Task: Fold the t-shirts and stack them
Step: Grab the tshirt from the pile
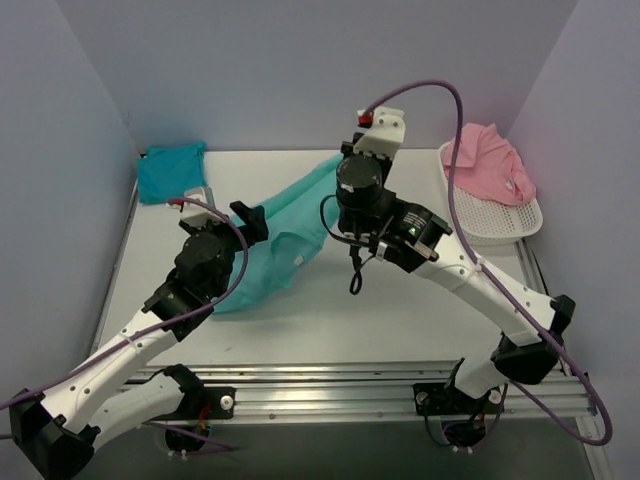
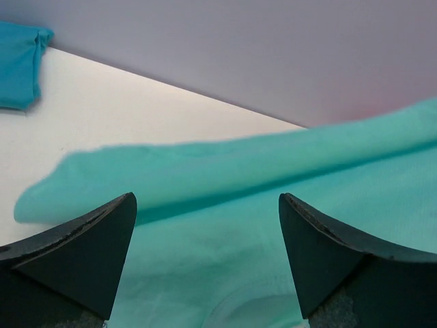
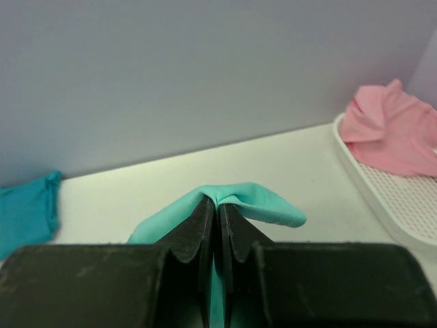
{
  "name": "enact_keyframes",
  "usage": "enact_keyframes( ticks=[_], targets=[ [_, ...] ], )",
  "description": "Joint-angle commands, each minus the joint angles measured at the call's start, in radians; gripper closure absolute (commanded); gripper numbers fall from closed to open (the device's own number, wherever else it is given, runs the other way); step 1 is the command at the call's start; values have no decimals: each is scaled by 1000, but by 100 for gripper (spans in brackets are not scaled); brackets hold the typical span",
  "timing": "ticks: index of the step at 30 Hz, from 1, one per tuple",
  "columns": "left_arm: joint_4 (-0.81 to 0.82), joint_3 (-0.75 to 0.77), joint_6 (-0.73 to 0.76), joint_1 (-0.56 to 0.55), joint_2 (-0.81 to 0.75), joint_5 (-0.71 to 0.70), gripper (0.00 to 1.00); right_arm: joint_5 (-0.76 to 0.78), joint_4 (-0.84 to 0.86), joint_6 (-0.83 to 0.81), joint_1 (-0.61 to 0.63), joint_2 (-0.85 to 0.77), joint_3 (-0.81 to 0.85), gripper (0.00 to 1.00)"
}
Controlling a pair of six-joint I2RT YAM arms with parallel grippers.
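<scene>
A sea-green t-shirt (image 1: 285, 235) lies stretched across the middle of the table. Its far end is lifted toward the back. My right gripper (image 3: 218, 202) is shut on a pinched fold of that shirt (image 3: 263, 201) and holds it above the table near the back wall. My left gripper (image 2: 205, 199) is open just over the shirt's left part (image 2: 225, 260), with cloth below its fingers and nothing between them. In the top view it sits at the shirt's left edge (image 1: 252, 220). A folded turquoise-blue t-shirt (image 1: 170, 170) rests at the back left corner. A pink t-shirt (image 1: 490, 165) lies crumpled in the basket.
A white mesh basket (image 1: 505, 220) stands at the back right, against the right wall. Walls close the table at the back and on both sides. A metal rail (image 1: 330, 385) with the arm bases runs along the near edge.
</scene>
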Motion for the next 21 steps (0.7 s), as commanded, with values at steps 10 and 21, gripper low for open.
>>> enact_keyframes(
  ticks=[10,21],
  targets=[
    [-23,156,45,73,360,-55,6,136,-399,675,-107,-376,-595,100],
    [-34,547,131,159,834,217,6,-160,-277,732,-113,-392,-905,100]
  ],
)
